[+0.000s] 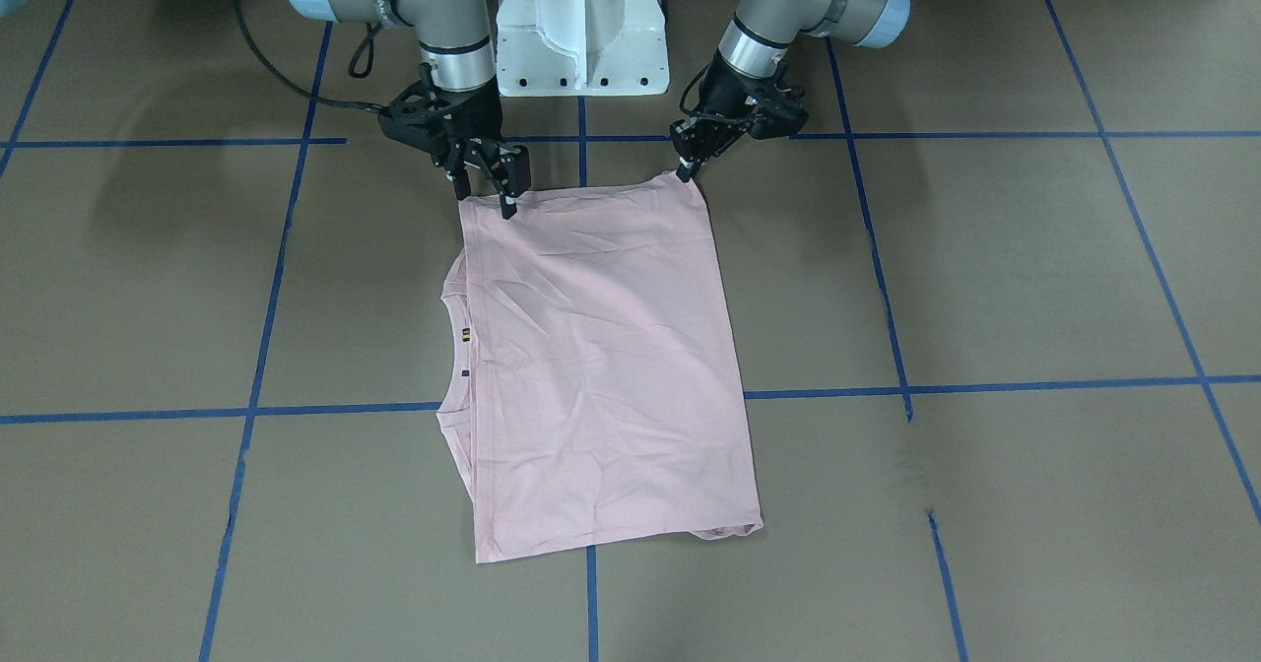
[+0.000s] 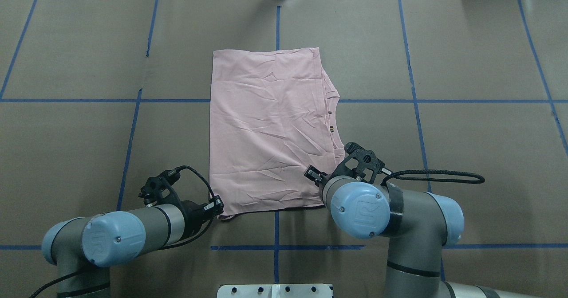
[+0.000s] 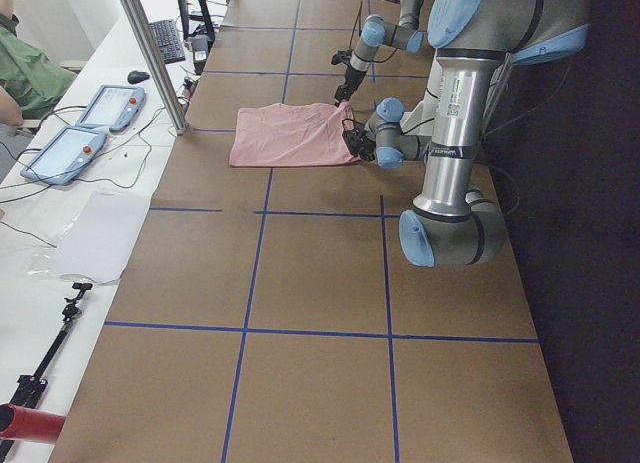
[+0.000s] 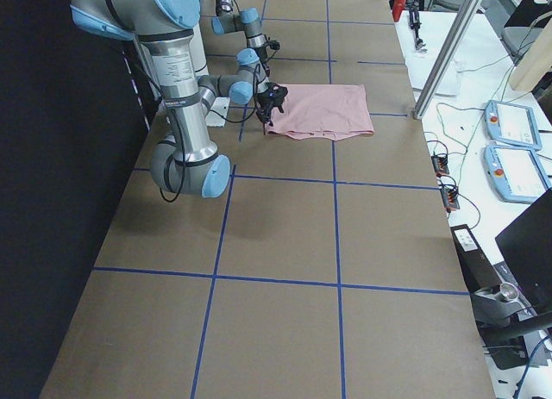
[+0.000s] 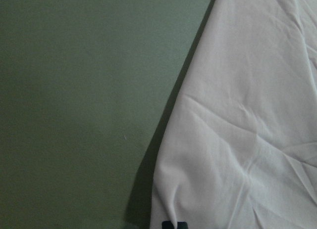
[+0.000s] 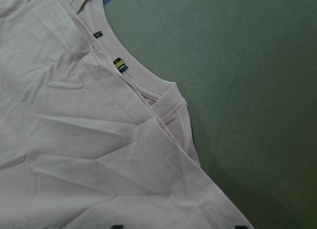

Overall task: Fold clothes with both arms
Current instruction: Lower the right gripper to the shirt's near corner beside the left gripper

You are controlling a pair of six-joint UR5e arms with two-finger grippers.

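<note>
The pale pink T-shirt point(image 1: 601, 347) lies folded and plain side up in the middle of the table point(image 2: 66, 134), its neckline point(image 6: 129, 78) towards my right arm's side. My left gripper point(image 1: 687, 171) is at the shirt's near corner on my left, and the left wrist view shows its tips point(image 5: 174, 224) together on the hem, shut on the cloth. At the near corner by the neckline, my right gripper point(image 1: 485, 204) stands open, its fingers point(image 1: 512, 199) wide apart just above the hem. The print is hidden.
The white pedestal base point(image 1: 581, 32) stands just behind the shirt's near edge. Blue tape lines point(image 2: 277, 247) cross the brown tabletop. A black cable point(image 2: 435, 176) loops off the right wrist. Beside the table, a bench holds tablets point(image 3: 110, 105), and a person's sleeve point(image 3: 25, 73) shows there.
</note>
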